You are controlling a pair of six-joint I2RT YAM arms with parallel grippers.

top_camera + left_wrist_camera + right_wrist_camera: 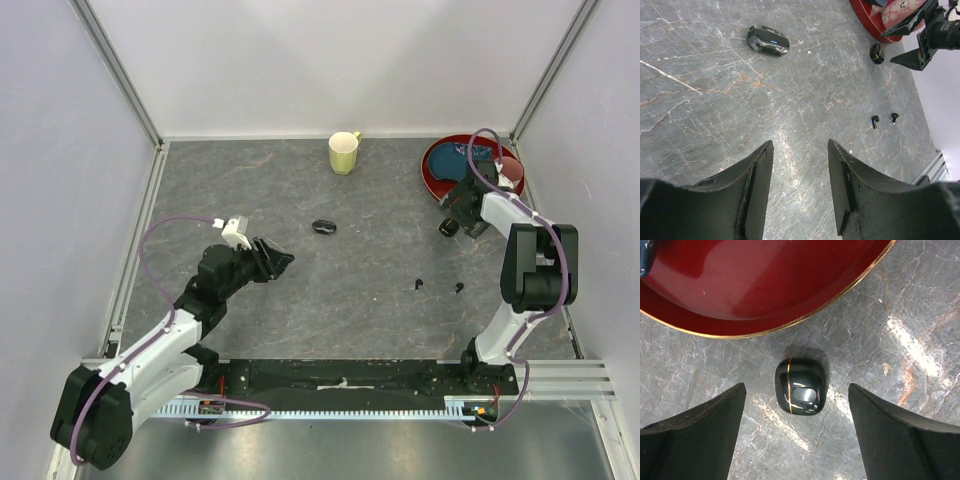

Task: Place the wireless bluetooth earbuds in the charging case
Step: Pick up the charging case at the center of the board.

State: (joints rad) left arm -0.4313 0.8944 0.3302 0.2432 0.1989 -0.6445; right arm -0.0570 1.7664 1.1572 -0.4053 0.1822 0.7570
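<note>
The charging case (800, 386) is a glossy black rounded box with a thin gold seam. It lies closed on the grey table just in front of the red plate (765, 285). My right gripper (796, 385) is open, one finger on each side of the case with a clear gap to both. The case (448, 228) also shows from above, as does the right gripper (453, 220). Two tiny black earbuds (419, 284) (459, 288) lie apart on the table nearer the arms, and both earbuds (875, 121) (894, 118) show in the left wrist view. My left gripper (283, 262) (800, 142) is open and empty, well above bare table.
A second glossy black oval object (323, 227) lies mid-table. A yellow mug (344, 152) stands at the back. The red plate (440, 180) holds a blue item and a patterned one. White walls enclose the table.
</note>
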